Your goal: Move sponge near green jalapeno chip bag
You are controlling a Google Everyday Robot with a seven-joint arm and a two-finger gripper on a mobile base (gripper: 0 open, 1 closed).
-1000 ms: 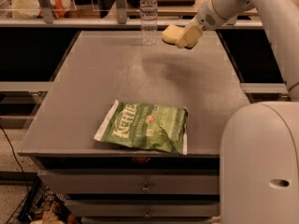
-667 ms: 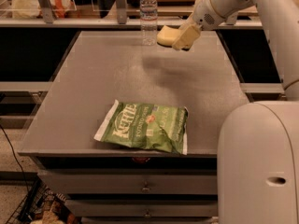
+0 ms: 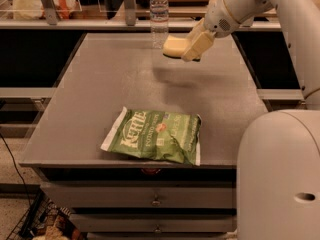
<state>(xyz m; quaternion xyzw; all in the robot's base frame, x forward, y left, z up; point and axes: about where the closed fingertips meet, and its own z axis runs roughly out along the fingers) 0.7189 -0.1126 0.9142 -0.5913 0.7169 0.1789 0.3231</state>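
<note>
Nearest, at lower right: part of the robot's white arm [image 3: 280, 174], slightly shifted. Under the front edge of the table [image 3: 100, 94], a row of drawers [image 3: 150, 199].

Close to that front edge: the green jalapeno chip bag [image 3: 152, 136]. Lies flat, lettering up, exactly where it lay a second ago. Untouched.

Further back, on the bare middle of the table: a soft shadow [image 3: 170, 76], now somewhat left of and nearer the bag than before.

Above that shadow: the sponge [image 3: 172, 46], aloft, clear of the table. Held at its right end by the tool [image 3: 190, 51], clamped on the foam and reaching in from the upper right on the arm [image 3: 240, 4]. Over the last second, drifts left and toward the front, off the far right part of the table. Hangs now just right of the water bottle [image 3: 159, 14] and closer to it than before; apparently no contact.

At the far edge: that bottle, upright, unchanged. Behind it, dim shelving, contents too dark to name.

For the task, as a judgement: carry under way, grip sound, heading correct. Still well apart from the bag, with most of the table's depth in between. Calls next for a descent and a release. Risks: clipping the bottle in passing, or landing short of the bag rather than next to it.
</note>
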